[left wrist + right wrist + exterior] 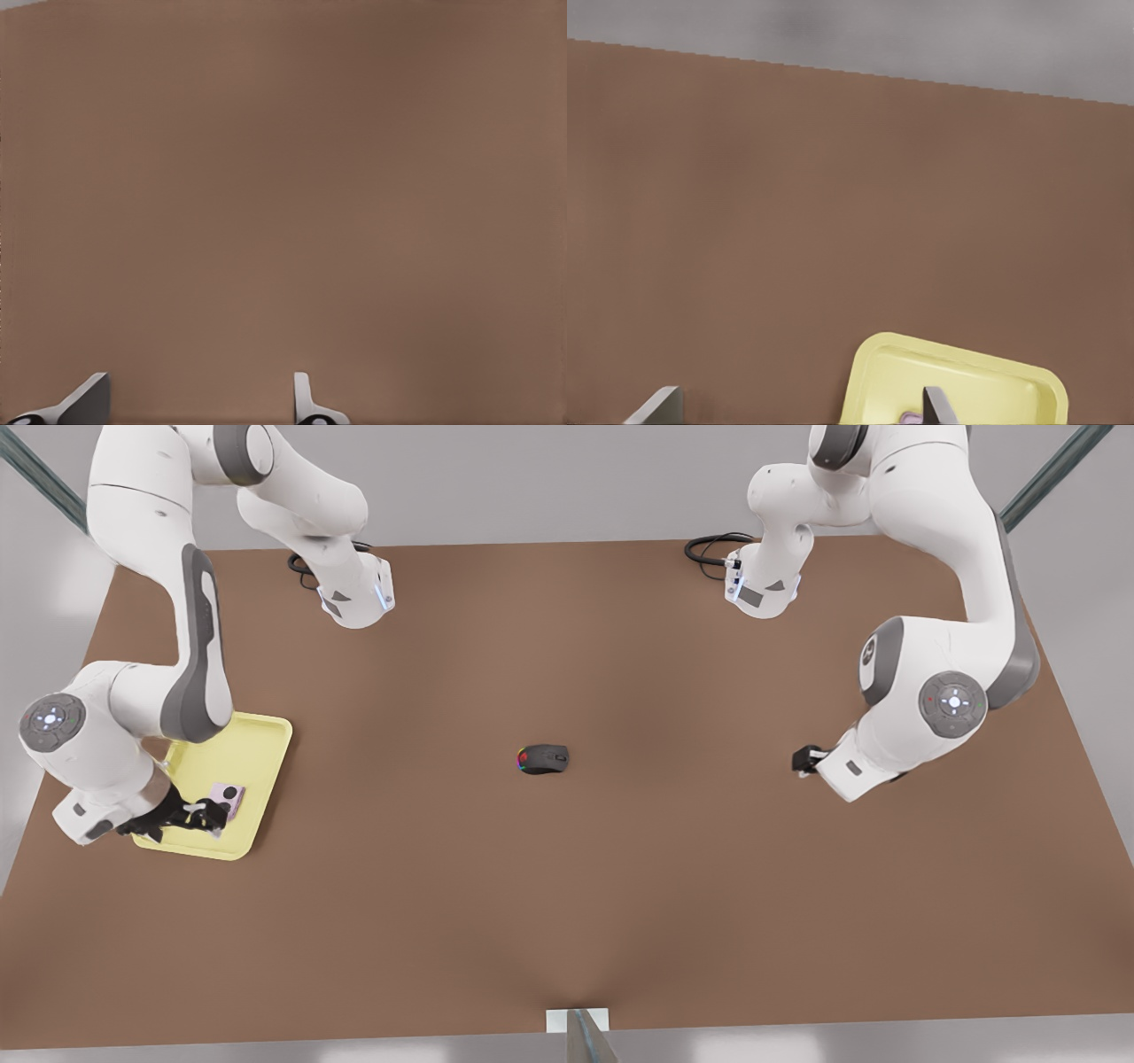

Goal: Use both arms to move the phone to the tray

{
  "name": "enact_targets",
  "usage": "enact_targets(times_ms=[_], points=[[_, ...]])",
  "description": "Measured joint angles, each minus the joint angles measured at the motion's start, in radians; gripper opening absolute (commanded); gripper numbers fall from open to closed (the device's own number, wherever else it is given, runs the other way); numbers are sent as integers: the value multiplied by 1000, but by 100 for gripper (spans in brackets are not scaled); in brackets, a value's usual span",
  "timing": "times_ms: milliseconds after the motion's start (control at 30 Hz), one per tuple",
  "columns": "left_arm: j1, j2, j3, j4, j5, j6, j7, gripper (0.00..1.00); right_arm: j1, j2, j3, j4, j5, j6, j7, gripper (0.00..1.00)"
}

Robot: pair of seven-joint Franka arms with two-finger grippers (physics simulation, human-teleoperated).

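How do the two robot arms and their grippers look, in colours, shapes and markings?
Both arms are glossy white, rounded segments with grey joint covers and round grey caps bearing small light marks. The right gripper and left gripper are black, with pale grey fingertips in the wrist views. Black cables coil beside the bases, which carry grey triangle marks.

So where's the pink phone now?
In the front view the phone is on the yellow tray at the table's left side, right at the right gripper.
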Motion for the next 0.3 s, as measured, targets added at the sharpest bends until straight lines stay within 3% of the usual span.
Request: enact_targets(times_ms=[100, 300], points=[[0, -13, 0, 18, 2, -14, -22, 100, -16, -82, 50, 125, 24, -179, 19, 100], [0, -11, 0, 21, 3, -28, -57, 100, -37, -101, 70, 197, 46, -368, 48, 100]])
